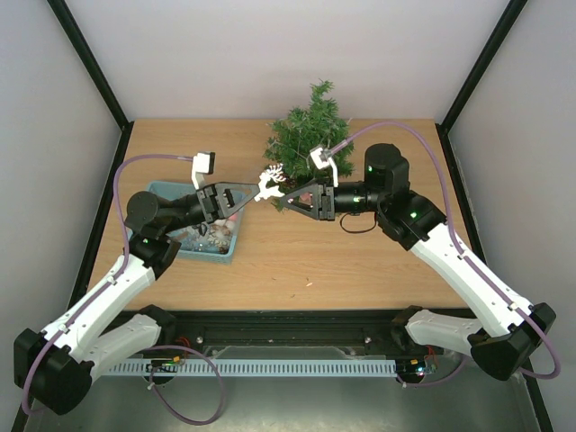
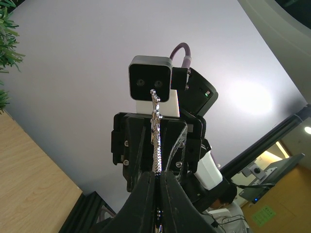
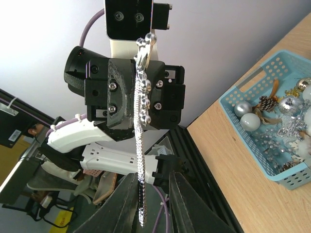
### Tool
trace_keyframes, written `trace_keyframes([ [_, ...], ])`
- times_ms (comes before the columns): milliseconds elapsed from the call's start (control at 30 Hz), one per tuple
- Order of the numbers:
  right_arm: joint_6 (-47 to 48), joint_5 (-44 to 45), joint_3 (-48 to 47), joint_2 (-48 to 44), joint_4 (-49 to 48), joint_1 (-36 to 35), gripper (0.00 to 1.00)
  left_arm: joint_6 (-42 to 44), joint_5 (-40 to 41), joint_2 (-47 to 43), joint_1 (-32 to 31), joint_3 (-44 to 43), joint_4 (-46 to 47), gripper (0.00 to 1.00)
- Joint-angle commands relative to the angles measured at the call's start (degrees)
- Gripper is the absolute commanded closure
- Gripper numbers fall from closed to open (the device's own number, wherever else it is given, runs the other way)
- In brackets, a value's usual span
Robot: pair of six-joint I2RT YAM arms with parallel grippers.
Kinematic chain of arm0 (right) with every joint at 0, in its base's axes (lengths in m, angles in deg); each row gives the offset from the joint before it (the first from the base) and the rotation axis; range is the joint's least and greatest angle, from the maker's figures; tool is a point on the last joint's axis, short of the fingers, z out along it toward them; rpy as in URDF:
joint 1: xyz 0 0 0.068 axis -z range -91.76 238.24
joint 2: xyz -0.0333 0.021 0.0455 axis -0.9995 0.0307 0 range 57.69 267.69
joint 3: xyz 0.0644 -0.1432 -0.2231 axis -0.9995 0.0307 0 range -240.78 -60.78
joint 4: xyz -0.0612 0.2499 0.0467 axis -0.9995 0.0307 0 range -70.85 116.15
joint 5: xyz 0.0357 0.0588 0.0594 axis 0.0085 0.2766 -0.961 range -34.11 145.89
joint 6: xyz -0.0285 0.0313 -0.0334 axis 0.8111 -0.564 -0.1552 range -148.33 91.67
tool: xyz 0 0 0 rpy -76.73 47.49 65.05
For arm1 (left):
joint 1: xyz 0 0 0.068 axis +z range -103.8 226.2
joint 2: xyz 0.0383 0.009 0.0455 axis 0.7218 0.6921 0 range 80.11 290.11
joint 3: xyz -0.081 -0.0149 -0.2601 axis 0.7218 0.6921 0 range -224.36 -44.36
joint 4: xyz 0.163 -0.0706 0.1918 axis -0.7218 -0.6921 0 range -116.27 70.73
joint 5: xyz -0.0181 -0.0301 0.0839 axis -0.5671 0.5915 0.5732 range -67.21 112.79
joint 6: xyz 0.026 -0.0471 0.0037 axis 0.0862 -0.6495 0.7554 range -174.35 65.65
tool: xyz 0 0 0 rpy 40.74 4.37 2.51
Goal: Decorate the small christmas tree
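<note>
Left jaws pinch reindeer ornament (image 1: 269, 184) (tree (image 1: 309, 135) upright).

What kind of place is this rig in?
Probably a lab robot cell: a wooden table boxed in by white panels on black posts, with left arm and right arm bolted at its near edge. The tree and basket are task props.

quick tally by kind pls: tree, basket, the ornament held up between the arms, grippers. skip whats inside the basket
small christmas tree: 1
teal basket: 1
white ornament: 1
grippers: 2, the left gripper and the right gripper
total: 5
</note>
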Motion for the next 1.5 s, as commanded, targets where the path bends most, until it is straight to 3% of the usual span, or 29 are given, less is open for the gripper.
trace_keyframes([
  [0, 0.8, 0.3, -1.9, -0.7, -1.0, -0.3, 0.84, 0.9, -0.4, -0.2, -0.4, 0.1, 3.0, 0.98],
  [67, 0.7, 0.4, -1.8, -0.9, -1.2, -0.3, 0.84, 0.9, -0.4, -0.2, -0.4, 0.1, 3.1, 0.98],
  [167, 0.4, 0.4, -1.7, -1.3, -1.9, -0.3, 0.73, 0.9, -0.4, -0.1, -0.4, 0.2, 3.1, 0.98],
  [267, 0.1, 0.2, -1.6, -1.6, -2.7, -0.3, 0.73, 0.9, -0.3, 0.0, -0.4, 0.4, 3.2, 0.98],
  [467, -0.4, 0.1, -1.4, -1.7, -3.6, -0.3, 0.81, 1.0, -0.2, 0.1, -0.6, 0.6, 3.4, 0.98],
  [633, -0.5, -0.1, -1.3, -1.8, -3.8, -0.3, 0.98, 1.2, 0.2, 0.6, -0.6, 0.7, 3.4, 0.97],
  [867, 1.0, 2.3, -1.7, -2.1, -1.6, -0.3, 0.99, 2.3, -0.1, 2.2, -0.6, -1.5, 2.8, 0.88],
  [933, 2.7, 4.8, -2.9, -1.9, 1.5, -0.3, 0.99, 3.6, -0.2, 2.1, -0.5, -2.8, 0.9, 0.78],
  [1033, 7.7, 11.1, -7.1, -0.6, 9.2, 0.3, 0.99, 6.5, -0.2, 1.4, 0.1, -5.6, -4.1, 0.72],
  [1167, 14.8, 18.6, -15.8, 2.1, 19.4, 5.1, 0.99, 9.0, -0.6, -0.9, 4.3, -9.0, -12.1, 0.56],
  [1300, 19.8, 31.0, -25.7, 3.9, 27.9, 9.8, 0.99, 6.7, -3.4, -2.2, 10.9, -10.6, -13.9, 0.5],
  [1467, 22.4, 43.1, -30.0, 5.0, 31.1, 11.2, 0.99, 6.5, -4.7, -0.9, 14.6, -10.8, -16.2, 0.5],
])
